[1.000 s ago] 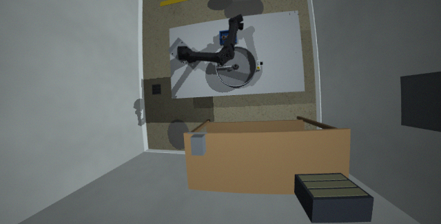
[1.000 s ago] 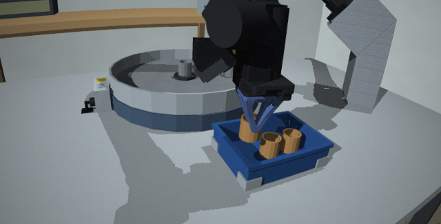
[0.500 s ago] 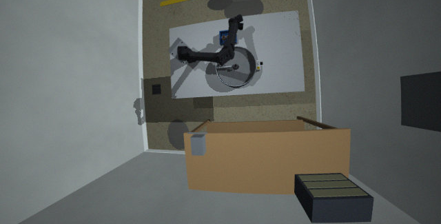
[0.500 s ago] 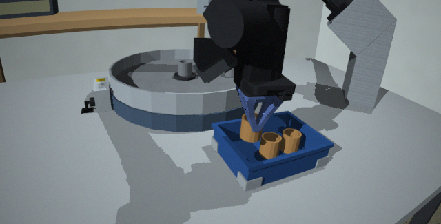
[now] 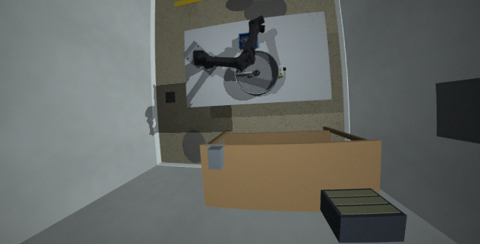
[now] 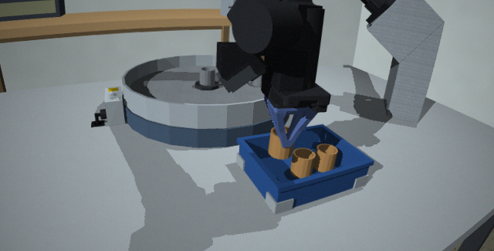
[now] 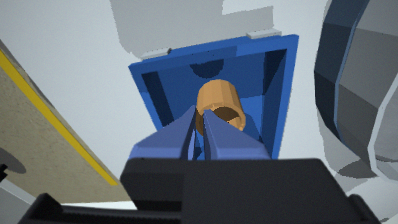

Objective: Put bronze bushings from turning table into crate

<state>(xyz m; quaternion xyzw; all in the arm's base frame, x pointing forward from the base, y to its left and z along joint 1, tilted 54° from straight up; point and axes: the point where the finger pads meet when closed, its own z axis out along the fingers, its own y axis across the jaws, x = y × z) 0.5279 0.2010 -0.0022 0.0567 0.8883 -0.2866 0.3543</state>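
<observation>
My gripper [image 6: 286, 145] [image 7: 199, 111] points down over the blue crate [image 5: 240, 41] [image 6: 328, 185] [image 7: 286, 95]. It is shut on the wall of a bronze bushing [image 6: 275, 143] [image 7: 218, 95], one finger at its bore and one outside. That bushing is tilted and inside the crate's outline; its height above the floor is unclear. Two more bronze bushings, one in front [image 6: 302, 166] and one beside it [image 6: 327, 160], stand upright in the crate. The turning table [image 6: 197, 116] [image 7: 360, 75] is behind the crate. A grey cylinder [image 6: 256, 81] on it, partly hidden by the arm, may be a steel bushing.
The turning table's raised rim is close to the crate. A grey upright post [image 6: 208, 76] stands at its centre on a dark base. A small white box [image 5: 281, 72] [image 6: 113, 106] sits at its outer side. The arm's angled grey mount [image 6: 413, 58] stands at the right.
</observation>
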